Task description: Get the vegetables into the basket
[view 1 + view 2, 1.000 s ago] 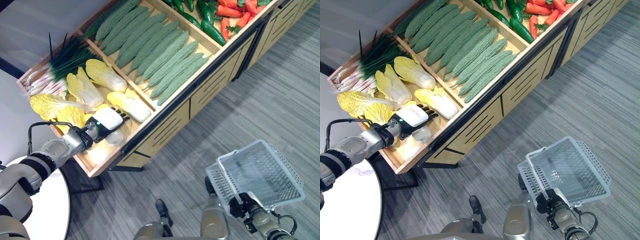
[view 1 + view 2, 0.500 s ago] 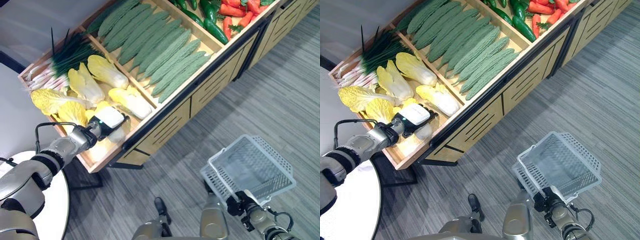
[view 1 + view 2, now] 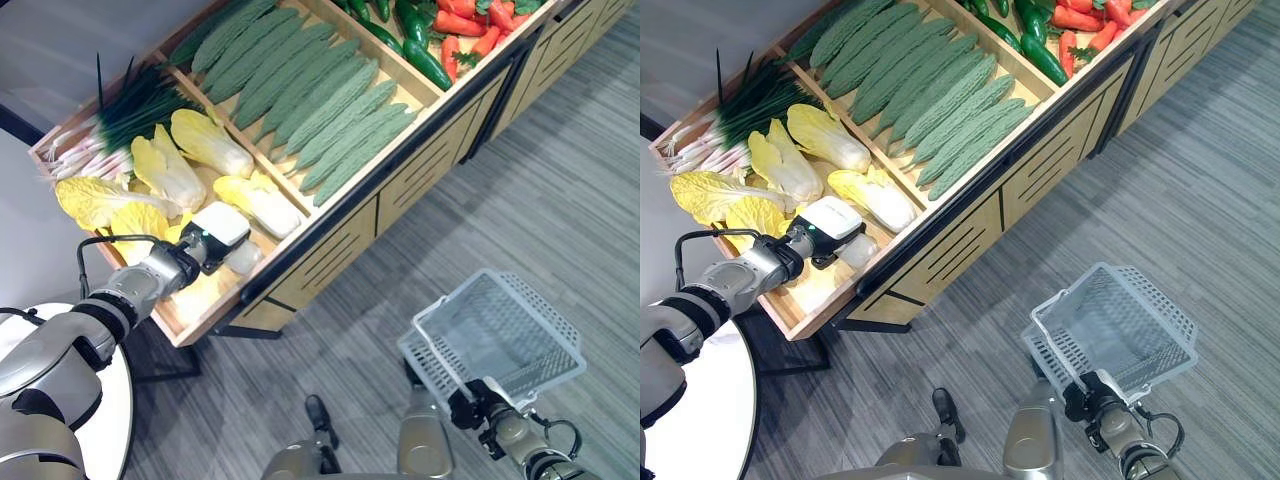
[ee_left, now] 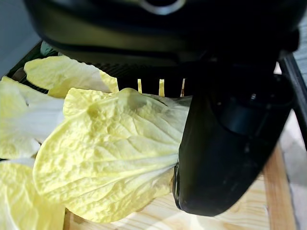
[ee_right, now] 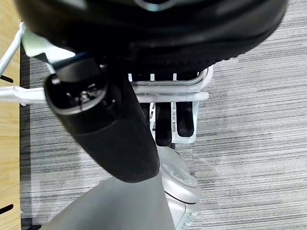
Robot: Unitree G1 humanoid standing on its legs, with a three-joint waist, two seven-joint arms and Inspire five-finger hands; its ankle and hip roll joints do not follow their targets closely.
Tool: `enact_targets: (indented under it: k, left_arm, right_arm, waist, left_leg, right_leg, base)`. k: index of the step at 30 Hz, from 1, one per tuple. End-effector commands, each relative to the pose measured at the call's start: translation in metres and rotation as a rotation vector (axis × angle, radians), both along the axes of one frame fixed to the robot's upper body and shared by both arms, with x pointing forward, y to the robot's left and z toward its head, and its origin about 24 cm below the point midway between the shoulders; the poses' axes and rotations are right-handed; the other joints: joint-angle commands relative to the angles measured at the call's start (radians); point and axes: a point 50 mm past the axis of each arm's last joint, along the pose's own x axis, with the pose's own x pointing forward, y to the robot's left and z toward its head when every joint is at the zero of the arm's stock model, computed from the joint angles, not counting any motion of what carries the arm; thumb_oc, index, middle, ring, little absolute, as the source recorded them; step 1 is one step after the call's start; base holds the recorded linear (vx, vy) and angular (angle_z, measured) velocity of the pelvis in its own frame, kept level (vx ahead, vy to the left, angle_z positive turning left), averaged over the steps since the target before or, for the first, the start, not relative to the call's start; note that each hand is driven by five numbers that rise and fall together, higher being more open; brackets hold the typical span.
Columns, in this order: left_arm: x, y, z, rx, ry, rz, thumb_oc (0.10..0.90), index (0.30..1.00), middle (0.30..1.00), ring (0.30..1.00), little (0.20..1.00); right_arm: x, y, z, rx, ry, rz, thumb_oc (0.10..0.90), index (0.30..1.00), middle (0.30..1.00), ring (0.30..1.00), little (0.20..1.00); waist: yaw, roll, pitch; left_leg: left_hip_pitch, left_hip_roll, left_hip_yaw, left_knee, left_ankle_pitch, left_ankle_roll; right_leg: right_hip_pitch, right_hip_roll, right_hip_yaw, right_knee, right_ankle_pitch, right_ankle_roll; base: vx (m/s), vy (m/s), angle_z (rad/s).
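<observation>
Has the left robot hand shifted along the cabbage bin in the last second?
Cannot tell. The left robot hand sits on the same napa cabbage beside the bin's front rail; the camera shifted too.

The light wooden display stand [image 3: 330, 235] is showing smooth matt boards. The napa cabbage [image 4: 110, 148] leaves are looking crinkled and veined, the bitter gourds [image 3: 320, 100] bumpy. The white basket [image 3: 500, 335] is showing glossy wire mesh, over ribbed grey carpet [image 3: 560, 190].

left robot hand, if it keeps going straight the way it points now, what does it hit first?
The left robot hand points across the cabbage bin; next in line looks like the pale napa cabbage lying just ahead, though depth is uncertain. It already grips a yellow cabbage.
</observation>
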Motion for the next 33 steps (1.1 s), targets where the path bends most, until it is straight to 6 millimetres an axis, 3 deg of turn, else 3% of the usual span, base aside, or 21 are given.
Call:
enact_targets:
  k: [1, 8, 14, 16, 23, 26, 27, 30, 31, 33]
  left_arm:
    - [0.005, 0.035, 0.03, -0.037, -0.102, 0.174, 0.4, 0.3, 0.3, 0.3, 0.3]
    - [-0.012, 0.031, 0.057, -0.165, -0.197, 0.092, 0.4, 0.3, 0.3, 0.3, 0.3]
    - [-0.048, 0.041, 0.077, -0.252, -0.293, 0.059, 0.4, 0.3, 0.3, 0.3, 0.3]
    - [-0.068, 0.04, 0.081, -0.358, -0.361, 0.045, 0.4, 0.3, 0.3, 0.3, 0.3]
    - [-0.111, 0.038, 0.066, -0.639, -0.396, 0.089, 0.4, 0.3, 0.3, 0.3, 0.3]
    - [-0.12, 0.024, 0.056, -0.89, -0.395, 0.077, 0.4, 0.3, 0.3, 0.3, 0.3]
    - [-0.127, 0.004, 0.043, -1.172, -0.331, 0.052, 0.4, 0.3, 0.3, 0.3, 0.3]
    - [-0.128, 0.0, 0.038, -1.207, -0.293, 0.057, 0.4, 0.3, 0.3, 0.3, 0.3]
    - [-0.131, -0.011, 0.033, -1.327, -0.221, 0.038, 0.4, 0.3, 0.3, 0.3, 0.3]
    - [-0.132, -0.018, 0.033, -1.38, -0.183, 0.012, 0.4, 0.3, 0.3, 0.3, 0.3]
  right_arm:
    - [-0.017, 0.021, -0.014, 0.066, 0.065, 0.05, 0.4, 0.3, 0.3, 0.3, 0.3]
    - [-0.034, 0.019, -0.02, 0.079, 0.11, 0.01, 0.4, 0.3, 0.3, 0.3, 0.3]
    - [-0.053, 0.022, -0.027, 0.103, 0.168, -0.031, 0.4, 0.3, 0.3, 0.3, 0.3]
    - [-0.063, 0.025, -0.031, 0.12, 0.198, -0.059, 0.4, 0.3, 0.3, 0.3, 0.3]
    - [-0.08, 0.031, -0.037, 0.142, 0.273, -0.071, 0.4, 0.3, 0.3, 0.3, 0.3]
    - [-0.081, 0.035, -0.039, 0.152, 0.281, -0.075, 0.4, 0.3, 0.3, 0.3, 0.3]
    - [-0.079, 0.037, -0.04, 0.161, 0.278, -0.09, 0.4, 0.3, 0.3, 0.3, 0.3]
    - [-0.078, 0.035, -0.039, 0.158, 0.273, -0.097, 0.4, 0.3, 0.3, 0.3, 0.3]
    - [-0.077, 0.035, -0.039, 0.16, 0.269, -0.108, 0.4, 0.3, 0.3, 0.3, 0.3]
    - [-0.076, 0.034, -0.038, 0.158, 0.265, -0.116, 0.4, 0.3, 0.3, 0.3, 0.3]
  waist:
    - [0.009, -0.078, -0.024]
    - [0.04, -0.103, -0.059]
    - [0.078, -0.129, -0.103]
    - [0.1, -0.144, -0.123]
    - [0.116, -0.168, -0.156]
    - [0.123, -0.18, -0.162]
    - [0.123, -0.188, -0.175]
    - [0.122, -0.187, -0.176]
    - [0.125, -0.19, -0.18]
    - [0.126, -0.193, -0.182]
  left_leg:
    - [-0.008, -0.031, -0.055, 0.002, 0.001, -0.035]
    - [0.044, -0.024, -0.078, 0.002, -0.013, -0.033]
    - [0.092, -0.021, -0.094, 0.002, -0.031, -0.029]
    - [0.106, -0.02, -0.109, 0.002, -0.039, -0.027]
    - [0.131, -0.02, -0.123, 0.002, -0.055, -0.02]
    - [0.128, -0.02, -0.132, 0.002, -0.054, -0.019]
    - [0.132, -0.021, -0.141, 0.002, -0.055, -0.016]
    - [0.134, -0.021, -0.144, 0.002, -0.057, -0.014]
    - [0.138, -0.021, -0.147, 0.002, -0.058, -0.011]
    - [0.141, -0.02, -0.143, 0.002, -0.059, -0.01]
  right_leg:
    - [0.023, -0.082, -0.039, 0.003, 0.005, 0.096]
    - [0.1, -0.081, -0.065, 0.003, -0.018, 0.096]
    - [0.168, -0.074, -0.092, 0.001, -0.046, 0.094]
    - [0.192, -0.071, -0.103, 0.001, -0.056, 0.092]
    - [0.228, -0.067, -0.121, 0.002, -0.072, 0.087]
    - [0.236, -0.068, -0.136, 0.003, -0.074, 0.084]
    - [0.248, -0.07, -0.153, 0.004, -0.075, 0.082]
    - [0.254, -0.07, -0.159, 0.004, -0.077, 0.082]
    - [0.262, -0.069, -0.165, 0.004, -0.078, 0.081]
    - [0.267, -0.069, -0.17, 0.004, -0.079, 0.081]
  base:
    - [0.0, 0.0, 0.0]
    - [0.04, -0.018, 0.09]
    - [0.05, -0.017, 0.16]
    - [0.04, -0.014, 0.1]
    - [0.02, 0.0, 0.11]
    - [-0.02, 0.0, 0.16]
    - [0.01, -0.014, 0.17]
    - [0.0, -0.003, 0.2]
    - [-0.01, 0.019, 0.19]
    - [0.0, 0.01, 0.03]
